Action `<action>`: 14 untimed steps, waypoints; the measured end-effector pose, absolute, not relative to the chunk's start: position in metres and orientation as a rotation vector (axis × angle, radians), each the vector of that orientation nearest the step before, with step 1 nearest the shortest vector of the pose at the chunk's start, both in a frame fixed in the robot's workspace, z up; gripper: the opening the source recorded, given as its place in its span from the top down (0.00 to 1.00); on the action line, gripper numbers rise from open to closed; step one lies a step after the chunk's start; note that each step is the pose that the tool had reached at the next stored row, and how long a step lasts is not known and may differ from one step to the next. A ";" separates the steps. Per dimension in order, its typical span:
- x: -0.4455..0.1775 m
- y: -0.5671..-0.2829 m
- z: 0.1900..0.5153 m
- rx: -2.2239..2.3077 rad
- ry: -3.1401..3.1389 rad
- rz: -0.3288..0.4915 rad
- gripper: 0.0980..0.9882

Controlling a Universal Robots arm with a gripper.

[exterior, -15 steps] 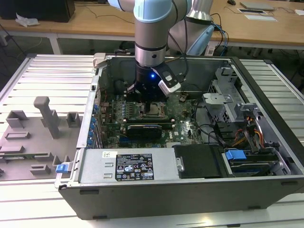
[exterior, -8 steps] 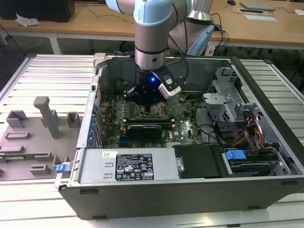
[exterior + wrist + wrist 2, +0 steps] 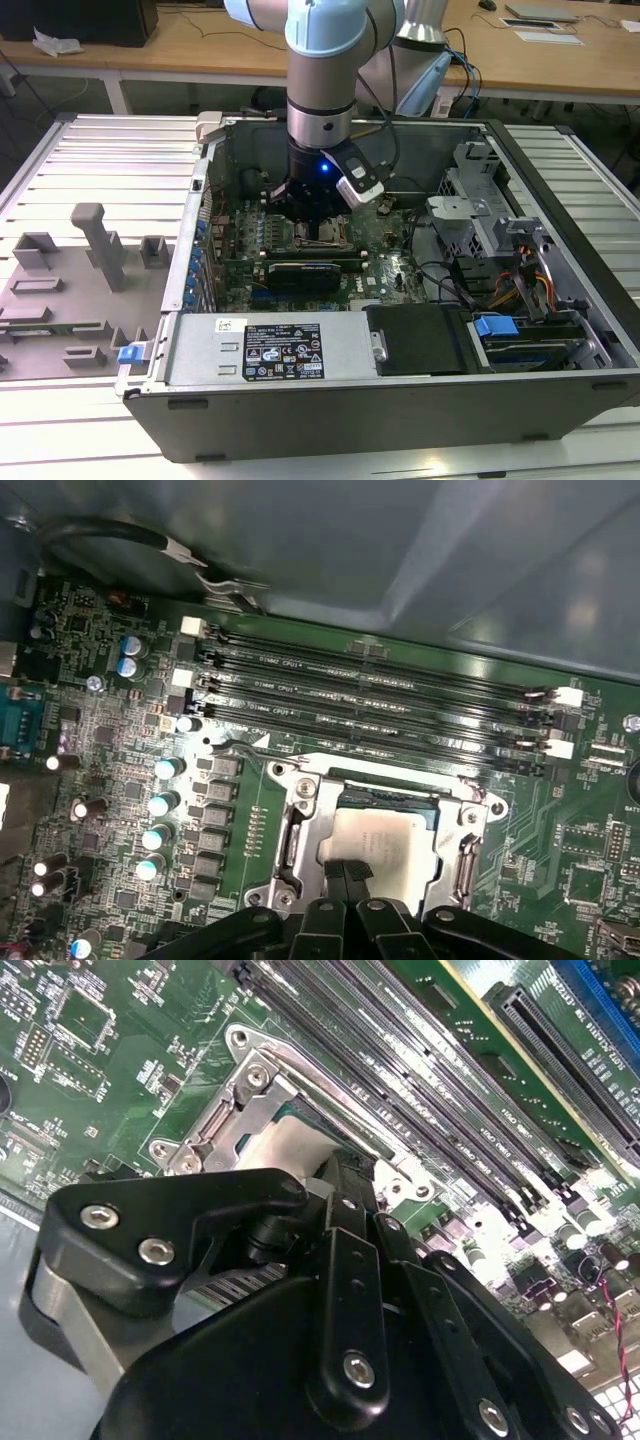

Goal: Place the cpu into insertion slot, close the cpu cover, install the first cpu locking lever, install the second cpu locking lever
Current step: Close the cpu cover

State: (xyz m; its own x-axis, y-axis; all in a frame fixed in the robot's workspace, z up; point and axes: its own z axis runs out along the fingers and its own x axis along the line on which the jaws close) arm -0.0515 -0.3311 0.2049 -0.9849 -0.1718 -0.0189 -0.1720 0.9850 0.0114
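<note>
Cpu seated in insertion slot; gripper jaws together, tips touching its plate.

Hidden behind the gripper: near edge of cpu and slot; in the second wrist view, most of both; cut off by picture edges: gripper body
</note>
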 end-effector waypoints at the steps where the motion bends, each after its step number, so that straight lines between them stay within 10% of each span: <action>1: -0.051 -0.331 0.205 -0.270 3.112 0.020 0.99; 14: -0.047 -0.331 0.209 -0.270 3.112 0.022 0.99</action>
